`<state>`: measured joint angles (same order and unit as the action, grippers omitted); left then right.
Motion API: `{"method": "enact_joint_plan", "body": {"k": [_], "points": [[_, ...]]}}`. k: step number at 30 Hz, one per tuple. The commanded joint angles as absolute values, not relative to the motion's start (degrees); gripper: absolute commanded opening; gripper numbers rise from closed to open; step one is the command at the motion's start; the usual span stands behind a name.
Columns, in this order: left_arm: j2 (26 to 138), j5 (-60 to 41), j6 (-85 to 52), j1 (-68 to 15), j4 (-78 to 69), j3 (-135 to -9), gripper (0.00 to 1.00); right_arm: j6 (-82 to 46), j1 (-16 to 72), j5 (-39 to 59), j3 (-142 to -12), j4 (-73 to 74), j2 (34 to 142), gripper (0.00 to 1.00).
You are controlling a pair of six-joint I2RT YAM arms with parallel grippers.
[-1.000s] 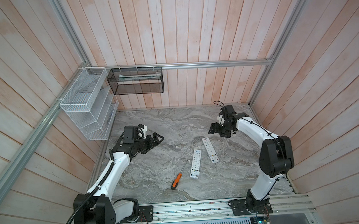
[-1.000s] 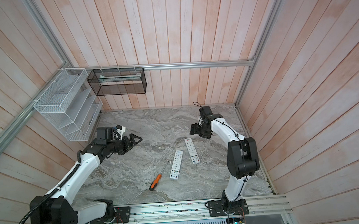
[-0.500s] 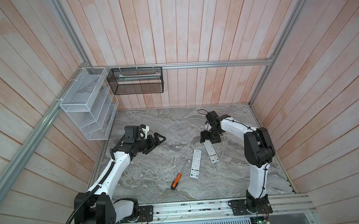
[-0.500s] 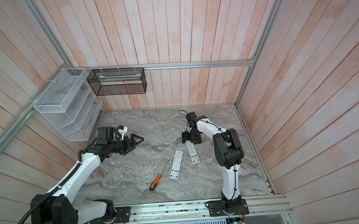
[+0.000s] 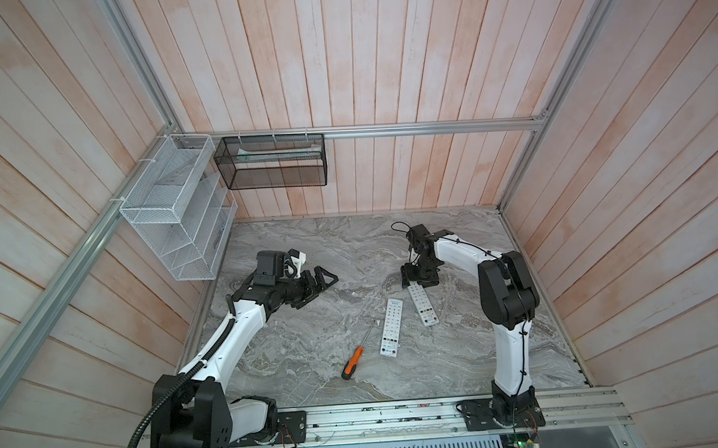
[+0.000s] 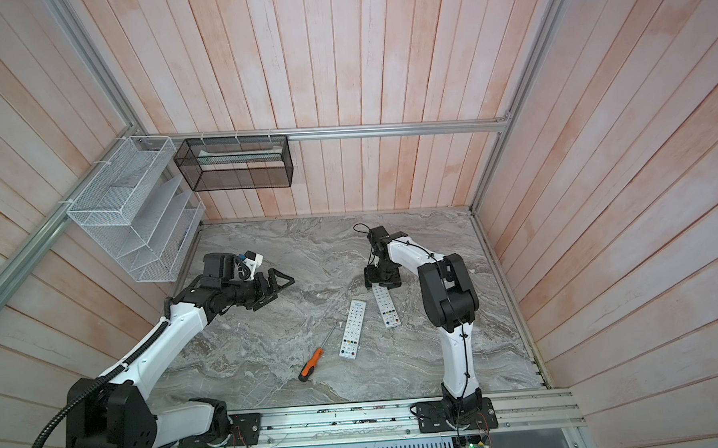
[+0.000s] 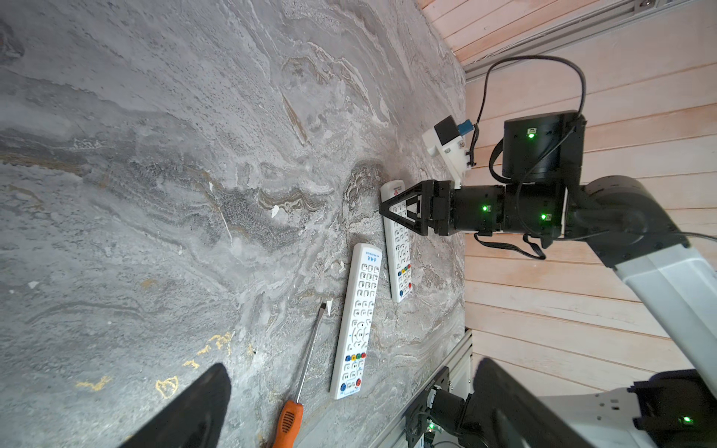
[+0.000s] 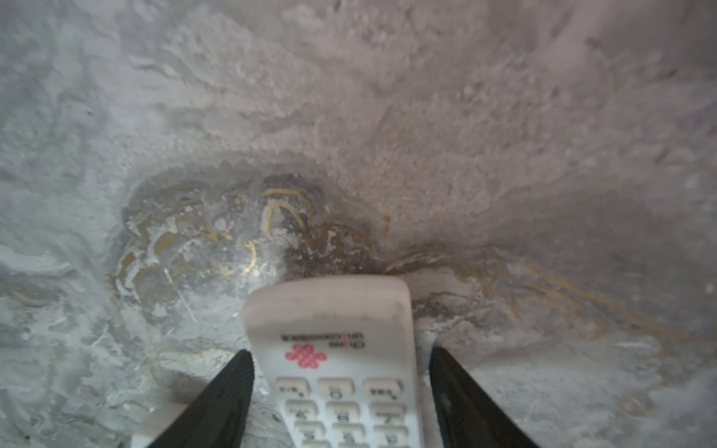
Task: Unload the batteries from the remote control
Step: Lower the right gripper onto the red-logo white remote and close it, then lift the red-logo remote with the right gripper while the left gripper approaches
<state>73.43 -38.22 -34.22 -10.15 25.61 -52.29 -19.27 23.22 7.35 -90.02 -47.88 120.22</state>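
Note:
Two white remote controls lie face up, side by side, mid-table. My right gripper (image 5: 419,281) (image 6: 383,283) points down over the far end of the right-hand remote (image 5: 424,309) (image 6: 386,311). In the right wrist view its black fingers (image 8: 217,403) stand either side of that remote (image 8: 333,333), open, with a thin gap still showing on one side. The other remote (image 5: 391,327) (image 7: 359,318) lies untouched. My left gripper (image 5: 322,292) (image 7: 353,364) hovers open and empty at the left, well away from both. The batteries are hidden.
An orange-handled screwdriver (image 5: 352,362) (image 6: 309,365) lies in front of the remotes, its shaft pointing toward them. A white wire rack (image 5: 174,216) and a black mesh basket (image 5: 271,162) hang on the back-left walls. An aluminium rail (image 5: 399,414) borders the front edge.
My right gripper swung from the back right toward the middle and came down over the right-hand remote's far end, its jaws narrowing. The left arm barely moved.

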Motion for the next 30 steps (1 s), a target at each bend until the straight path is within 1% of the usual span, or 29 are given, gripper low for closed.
{"method": "enact_joint_plan", "body": {"k": [1,5,10,15,22,26,30], "points": [[74.2,-37.7,-35.1,-10.2,23.1,-52.4,1.00,-18.3,23.9,6.2,-90.8,-49.1,121.4,0.74],[76.2,-38.0,-35.2,-10.2,21.0,-52.7,1.00,-17.8,23.8,4.4,-90.7,-49.0,122.4,0.72],[78.8,-39.8,-35.1,-10.2,19.7,-54.2,1.00,-20.0,24.4,5.1,-89.3,-48.2,120.0,0.64],[79.5,-40.2,-36.4,-10.2,17.3,-53.4,1.00,-18.8,24.3,4.8,-90.8,-49.4,120.5,0.50],[80.4,-40.9,-36.5,-10.2,17.2,-54.0,1.00,-18.6,21.9,5.9,-91.3,-48.8,117.4,0.47],[80.3,-42.4,-38.3,-10.3,14.9,-54.2,1.00,-20.0,18.3,10.5,-91.9,-48.5,113.5,0.46],[80.5,-43.7,-40.9,-11.1,11.0,-54.7,1.00,-25.6,14.2,16.6,-90.3,-45.8,107.9,0.45]]}}
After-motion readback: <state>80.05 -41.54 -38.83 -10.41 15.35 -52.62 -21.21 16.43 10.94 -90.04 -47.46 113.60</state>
